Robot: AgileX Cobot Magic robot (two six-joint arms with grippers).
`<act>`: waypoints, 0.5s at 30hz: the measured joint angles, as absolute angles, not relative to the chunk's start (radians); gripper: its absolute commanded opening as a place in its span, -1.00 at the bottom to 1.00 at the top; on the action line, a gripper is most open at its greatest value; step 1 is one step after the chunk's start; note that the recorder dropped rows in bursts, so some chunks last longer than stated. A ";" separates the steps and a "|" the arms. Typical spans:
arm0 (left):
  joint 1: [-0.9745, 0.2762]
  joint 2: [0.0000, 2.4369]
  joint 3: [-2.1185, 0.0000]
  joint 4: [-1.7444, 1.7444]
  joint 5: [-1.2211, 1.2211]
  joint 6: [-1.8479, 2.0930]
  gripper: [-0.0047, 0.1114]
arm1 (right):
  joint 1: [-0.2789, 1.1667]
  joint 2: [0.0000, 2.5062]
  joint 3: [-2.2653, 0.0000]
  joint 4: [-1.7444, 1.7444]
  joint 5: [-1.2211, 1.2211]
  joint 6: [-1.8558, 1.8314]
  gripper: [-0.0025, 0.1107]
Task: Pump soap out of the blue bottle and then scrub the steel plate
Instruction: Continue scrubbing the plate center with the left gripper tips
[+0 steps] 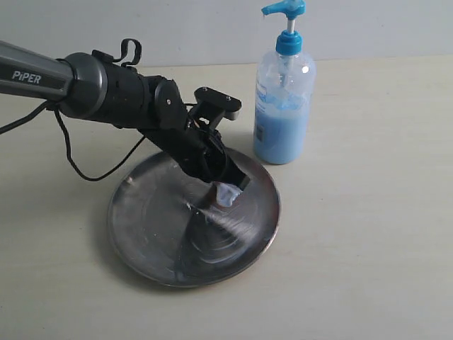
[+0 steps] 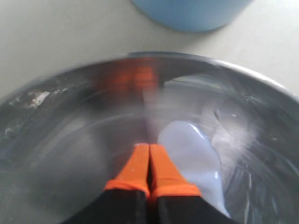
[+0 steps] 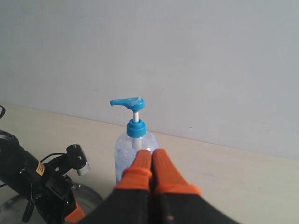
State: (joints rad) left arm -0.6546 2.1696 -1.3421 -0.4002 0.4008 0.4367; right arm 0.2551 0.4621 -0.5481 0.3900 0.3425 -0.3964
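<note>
Soap (image 2: pixel 194 158): glossy pale blue blob in steel plate (image 1: pixel 141 248), on the side nearest blue bottle (image 1: pixel 283 106) in exterior view. Blob right against one orange pad (image 2: pixel 163 170) of left pincer (image 2: pixel 149 151). Left pincer closed, pads pressed together, gripping nothing, tips down at plate surface. Orange reflection of pads blurred in the steel.

Plate flat on tabletop (image 1: pixel 382 234), shiny grey, streaky swirl marks, raised rim, a few white specks near rim in left wrist view.

Bottle upright on tabletop, just beside plate rim, behind and to the right of plate in exterior view. Light-blue liquid in lower part, froth above, blue pump head raised, nozzle pointing left in that view.

Left arm (image 1: pixel 42 74) reaching in from upper left, marked PiPER, black cable (image 1: pixel 71 156) looping under it.

Right pincer (image 3: pixel 149 156) closed too, pads together, gripping nothing, held above tabletop and facing bottle. Pale wall (image 3: pixel 210 56) behind.
</note>
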 measured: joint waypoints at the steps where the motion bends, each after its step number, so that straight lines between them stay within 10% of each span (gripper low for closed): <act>1: -0.653 2.170 -1.342 -0.394 0.407 0.437 -0.92 | 0.255 0.462 -0.548 0.390 0.342 -0.396 -0.96; 15: -0.651 2.159 -1.352 -0.406 0.553 0.435 -0.92 | 0.255 0.462 -0.548 0.390 0.342 -0.396 -0.96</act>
State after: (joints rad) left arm -0.6505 2.1595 -1.3516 -0.4060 0.5528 0.4351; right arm 0.2551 0.4621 -0.5481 0.3900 0.3425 -0.3964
